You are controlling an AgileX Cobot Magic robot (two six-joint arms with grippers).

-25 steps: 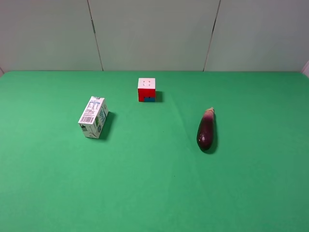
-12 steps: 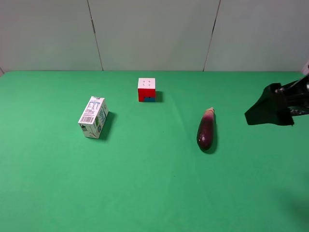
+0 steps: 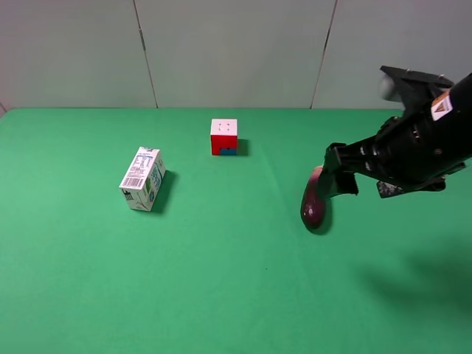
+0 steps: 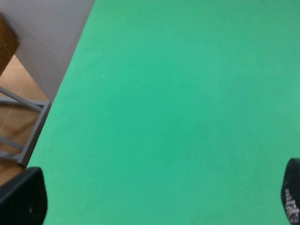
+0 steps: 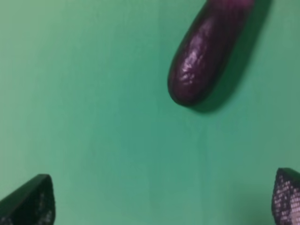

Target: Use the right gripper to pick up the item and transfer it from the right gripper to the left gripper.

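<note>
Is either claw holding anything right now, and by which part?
Nothing is held. The right gripper hangs open near the eggplant, which lies on the table; the left gripper is open too.

Glossy eggplant (image 3: 313, 211) & matt green cloth table (image 3: 221, 280)

- Bright, even light covers the green cloth tabletop (image 3: 221, 280).
- The bulky black right arm (image 3: 413, 151) throws a faint, diffuse shadow toward the front right corner.
- The glossy dark-purple eggplant (image 5: 206, 56) looks blurred, with small highlights.
</note>
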